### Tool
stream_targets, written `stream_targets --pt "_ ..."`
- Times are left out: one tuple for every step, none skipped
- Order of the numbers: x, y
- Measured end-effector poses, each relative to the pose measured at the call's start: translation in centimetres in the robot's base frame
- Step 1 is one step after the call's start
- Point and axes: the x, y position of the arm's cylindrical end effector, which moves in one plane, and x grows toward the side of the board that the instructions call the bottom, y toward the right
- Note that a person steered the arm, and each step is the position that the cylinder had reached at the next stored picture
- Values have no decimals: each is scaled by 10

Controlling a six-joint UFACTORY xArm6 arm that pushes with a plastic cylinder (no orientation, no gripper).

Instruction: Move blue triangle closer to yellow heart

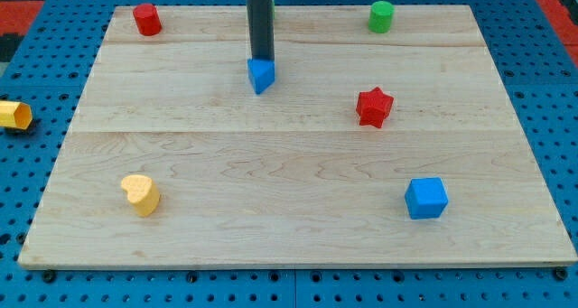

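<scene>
The blue triangle [261, 75] lies on the wooden board [298, 245], above the middle and left of centre. My tip [261, 59] stands right at its top edge, touching or nearly touching it. The yellow heart [140, 194] lies at the view's lower left, far from the triangle, down and to the left.
A red cylinder [146, 20] stands at the top left, a green cylinder [381, 16] at the top right. A red star [374, 107] lies right of centre, a blue cube [425, 198] at the lower right. A yellow block [14, 115] lies off the board at the left.
</scene>
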Motion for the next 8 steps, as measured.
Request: stream_targets --pt "1 6" --pt "36 -42" --pt "89 -85" --pt "102 -92" --pt "86 -115" --pt "53 -98" --pt "82 -52" --pt "104 -30"
